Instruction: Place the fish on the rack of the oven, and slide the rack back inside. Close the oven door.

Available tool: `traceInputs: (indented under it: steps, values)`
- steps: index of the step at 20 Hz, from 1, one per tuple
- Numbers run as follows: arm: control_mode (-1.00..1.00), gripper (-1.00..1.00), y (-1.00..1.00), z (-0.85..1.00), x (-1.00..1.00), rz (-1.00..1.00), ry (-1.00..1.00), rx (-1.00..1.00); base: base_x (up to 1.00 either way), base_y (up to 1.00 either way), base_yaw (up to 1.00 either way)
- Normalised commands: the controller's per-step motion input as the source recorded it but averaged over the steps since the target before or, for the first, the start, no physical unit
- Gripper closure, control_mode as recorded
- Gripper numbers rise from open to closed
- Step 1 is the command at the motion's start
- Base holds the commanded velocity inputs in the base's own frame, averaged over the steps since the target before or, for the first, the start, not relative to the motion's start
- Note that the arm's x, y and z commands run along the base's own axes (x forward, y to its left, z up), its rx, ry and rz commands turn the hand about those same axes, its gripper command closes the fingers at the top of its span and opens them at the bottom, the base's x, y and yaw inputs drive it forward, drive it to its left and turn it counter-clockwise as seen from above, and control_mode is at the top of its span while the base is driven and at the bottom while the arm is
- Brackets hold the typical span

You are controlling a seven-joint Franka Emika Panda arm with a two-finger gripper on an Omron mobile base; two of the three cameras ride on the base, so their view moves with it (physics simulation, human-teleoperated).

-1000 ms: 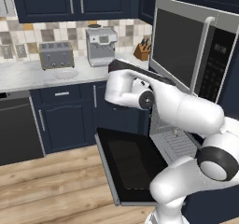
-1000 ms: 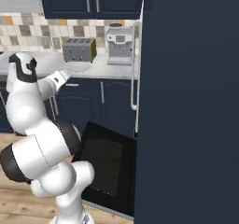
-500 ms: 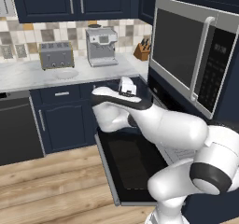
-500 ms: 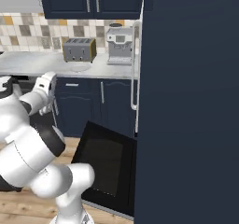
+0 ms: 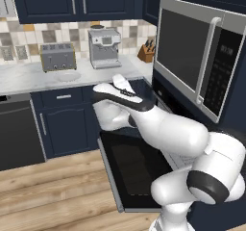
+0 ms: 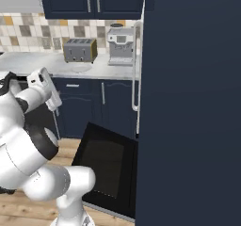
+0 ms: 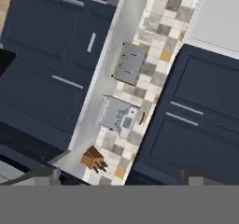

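A: Looking over the counter (image 5: 29, 83): a toaster (image 5: 58, 57) stands against the back wall, a coffee machine (image 5: 104, 47) just beside it, and a knife block (image 5: 147, 52) in the far corner by the microwave (image 5: 202, 57).

B: And the oven door (image 5: 137, 170)?

A: Dropped flat open, its dark glass facing up. The white arm crosses above it (covering most of the cavity from the left base view). A sliver of the rack (image 5: 178, 160) shows beside the arm.

B: The gripper (image 6: 55, 106)?

A: Raised in front of the lower cabinets, jaws spread wide, nothing between them. The hand view shows both fingertips (image 7: 43, 175) far apart, aimed at the counter wall.

B: The fish?

A: Cannot tell where; too small to make out. The right base view has a tall dark panel (image 6: 193, 102) hiding the oven cavity.
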Motion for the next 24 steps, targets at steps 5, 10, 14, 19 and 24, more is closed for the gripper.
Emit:
traceInputs:
  steps: [5, 10, 14, 19, 24]
  values:
    - [-1.00, -1.00, 0.31, 1.00, -0.07, 0.00, 0.26, -0.70, 0.00, 0.00, 0.00]
    - [-1.00, -1.00, 0.28, 0.88, -0.03, 0.01, 0.24, -0.82, 0.00, 0.00, 0.00]
    - [-1.00, -1.00, 0.36, 0.66, 0.00, 0.03, 0.23, -0.91, 0.00, 0.00, 0.00]
    - [-1.00, -1.00, 0.37, 0.68, 0.00, 0.03, 0.23, -0.91, 0.00, 0.00, 0.00]
    - [-1.00, -1.00, 0.44, 0.80, 0.00, 0.02, 0.27, -0.85, 0.00, 0.00, 0.00]
